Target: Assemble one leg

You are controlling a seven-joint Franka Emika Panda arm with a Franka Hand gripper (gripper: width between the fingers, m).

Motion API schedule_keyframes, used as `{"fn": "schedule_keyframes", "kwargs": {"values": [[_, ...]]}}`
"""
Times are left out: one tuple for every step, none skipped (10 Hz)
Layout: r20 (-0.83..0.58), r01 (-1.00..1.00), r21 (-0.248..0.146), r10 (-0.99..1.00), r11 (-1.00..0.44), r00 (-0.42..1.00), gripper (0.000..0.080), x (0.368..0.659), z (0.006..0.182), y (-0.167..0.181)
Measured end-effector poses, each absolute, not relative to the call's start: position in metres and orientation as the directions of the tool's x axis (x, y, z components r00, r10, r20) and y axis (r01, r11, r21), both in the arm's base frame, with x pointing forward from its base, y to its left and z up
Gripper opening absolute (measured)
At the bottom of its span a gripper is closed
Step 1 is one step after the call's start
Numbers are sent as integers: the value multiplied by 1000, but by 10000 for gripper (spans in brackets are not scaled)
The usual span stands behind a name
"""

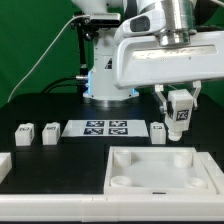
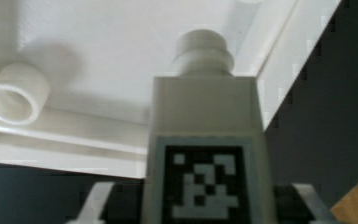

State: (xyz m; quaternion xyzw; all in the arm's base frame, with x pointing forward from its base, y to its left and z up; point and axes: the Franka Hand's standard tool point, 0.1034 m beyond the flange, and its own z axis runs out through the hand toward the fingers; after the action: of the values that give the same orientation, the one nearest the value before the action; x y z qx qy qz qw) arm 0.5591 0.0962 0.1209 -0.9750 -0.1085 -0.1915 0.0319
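Observation:
My gripper (image 1: 180, 104) is shut on a leg (image 1: 180, 117), a small white block with a black-and-white tag, held upright in the air above the far right corner of the big white tray-like piece (image 1: 135, 172). In the wrist view the held leg (image 2: 204, 110) fills the middle, its round tip pointing toward the tray's corner (image 2: 87, 50), with a round socket (image 2: 12, 100) off to one side. Three more legs (image 1: 22, 134), (image 1: 50, 132), (image 1: 158, 132) stand on the black table behind the tray.
The marker board (image 1: 105, 128) lies flat between the loose legs. A flat white piece (image 1: 4, 166) pokes in at the exterior view's left edge. The robot's base (image 1: 105, 70) stands at the back, before a green backdrop.

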Motion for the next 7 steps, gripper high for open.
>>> {"fn": "schedule_keyframes", "kwargs": {"values": [[380, 224, -21, 199, -974, 903, 290, 559, 121, 96], [381, 223, -21, 199, -975, 903, 290, 561, 120, 96], [383, 222, -25, 196, -975, 903, 290, 573, 120, 98], [391, 222, -29, 193, -975, 900, 290, 590, 125, 101], [401, 221, -30, 190, -975, 896, 290, 601, 129, 102], [407, 220, -31, 189, -975, 894, 290, 607, 130, 103], [410, 218, -33, 186, -975, 893, 290, 613, 126, 103]]}}
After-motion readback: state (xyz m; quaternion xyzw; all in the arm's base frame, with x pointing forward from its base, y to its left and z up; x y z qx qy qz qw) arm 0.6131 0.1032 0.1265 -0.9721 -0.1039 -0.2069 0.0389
